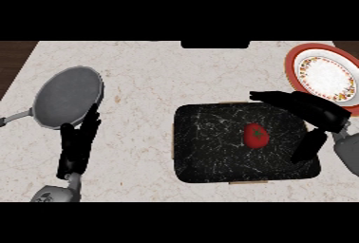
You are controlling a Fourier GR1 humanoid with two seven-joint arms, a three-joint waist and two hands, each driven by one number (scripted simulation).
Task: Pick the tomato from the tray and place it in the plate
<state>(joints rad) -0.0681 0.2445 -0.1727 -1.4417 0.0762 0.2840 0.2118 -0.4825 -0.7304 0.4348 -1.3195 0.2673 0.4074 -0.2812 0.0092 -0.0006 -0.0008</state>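
In the head view, a pale marbled counter (182,76) is seen from steeply above. A black tray (210,152) with fine white veining lies on it, right of the middle. The tomato (257,135), red with a small green stem mark, rests on the tray's surface in its right half, untouched.

The right hand (316,114) is held over the tray's right side. Its fingers (277,98) are stretched out straight toward the left, above the tray's far edge, while the thumb (308,146) is spread downward over the tray's right part. The hand is open, fingers and thumb set wide apart, and the tomato lies in the gap between them without being touched by either.

The plate (301,56), white with a patterned band and a red rim, stands at the counter's far right corner, just beyond the right hand. Nothing is seen on it.

At the left, a grey frying pan (67,97) is placed on the counter, its handle pointing to the left edge. The left hand (76,147) is shown below the pan, fingers straight and pointing up, open and holding nothing; its fingertips overlap the pan's near rim.
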